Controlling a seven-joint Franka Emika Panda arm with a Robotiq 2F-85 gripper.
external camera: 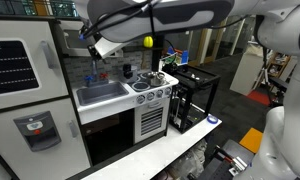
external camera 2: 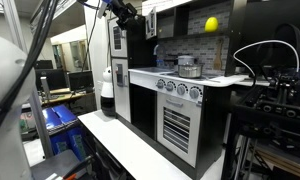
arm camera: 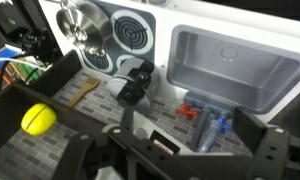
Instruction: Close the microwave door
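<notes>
My gripper (external camera: 100, 46) hangs high over the toy kitchen's sink, at upper cabinet level (external camera 2: 126, 13). In the wrist view its two dark fingers stand wide apart with nothing between them (arm camera: 175, 152), so it is open and empty. A dark panel with a light edge (external camera 2: 150, 22) stands just beside the gripper at the top of the kitchen. It seems to be the microwave door, and I cannot tell how far it is open. In the exterior view from the front my arm hides part of the microwave. The wrist view looks down and shows part of the door.
Below the gripper are the grey sink (external camera: 100, 93) (arm camera: 230, 62), the stove burners (external camera: 150, 83) (arm camera: 130, 32) and the white oven door (external camera: 108, 135). The white fridge with a black grid panel (external camera: 15, 62) stands beside the sink. A yellow ball (external camera: 148, 42) (external camera 2: 211, 24) (arm camera: 37, 119) is nearby.
</notes>
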